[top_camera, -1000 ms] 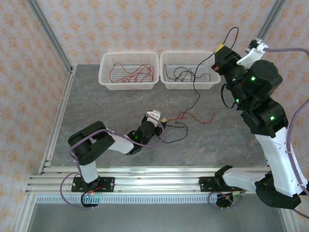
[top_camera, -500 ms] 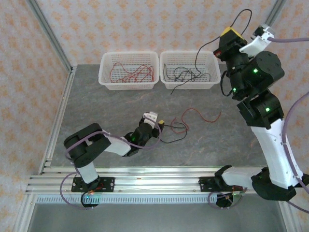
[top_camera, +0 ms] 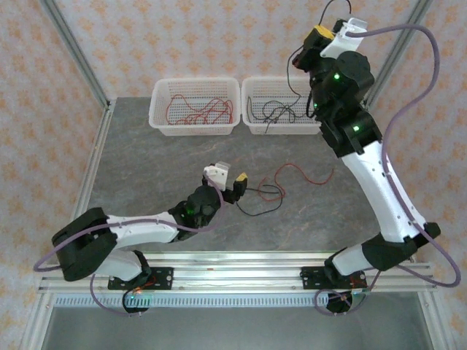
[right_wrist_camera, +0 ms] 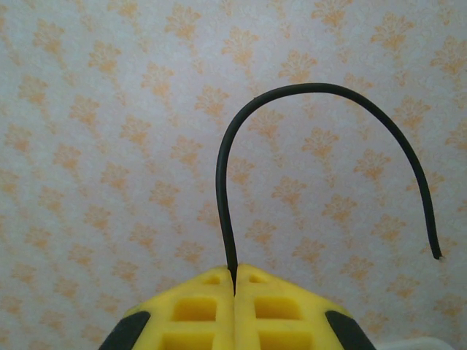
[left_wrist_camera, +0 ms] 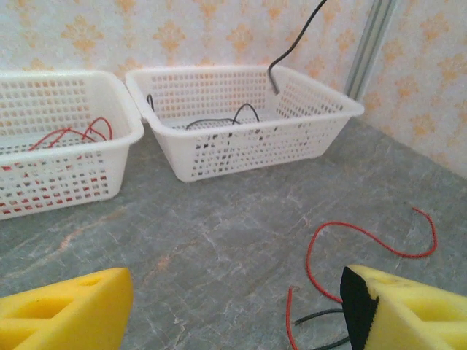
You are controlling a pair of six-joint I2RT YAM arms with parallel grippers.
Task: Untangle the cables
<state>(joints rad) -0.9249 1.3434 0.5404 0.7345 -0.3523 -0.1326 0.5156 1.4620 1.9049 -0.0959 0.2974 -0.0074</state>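
- right gripper (top_camera: 319, 35) is raised high above the far right part of the table (top_camera: 146, 168), over the right basket (top_camera: 281, 129). Its yellow pads are pressed together with no gap, pinching the held black cable (right_wrist_camera: 292, 87).
- The held black cable arcs up out of the pads to a free end in the air. In the left wrist view its other run drops down into the right basket.
- The right basket sits at the far edge, right of centre, with more black cables (top_camera: 281, 111) coiled inside.
- left basket (top_camera: 193, 130) is just beside it at the far edge and holds red cables (top_camera: 197, 111).
- left gripper (top_camera: 230, 179) is low over the middle of the table. Its fingers are spread wide with nothing between them.
- loose red cable (left_wrist_camera: 321, 230) lies on the table just right of the left gripper, curving toward the right edge.
- loose black cable (left_wrist_camera: 315, 317) lies on the table by the red one's near end, close to the left gripper's right finger. Cannot tell whether the two are knotted or only crossing.
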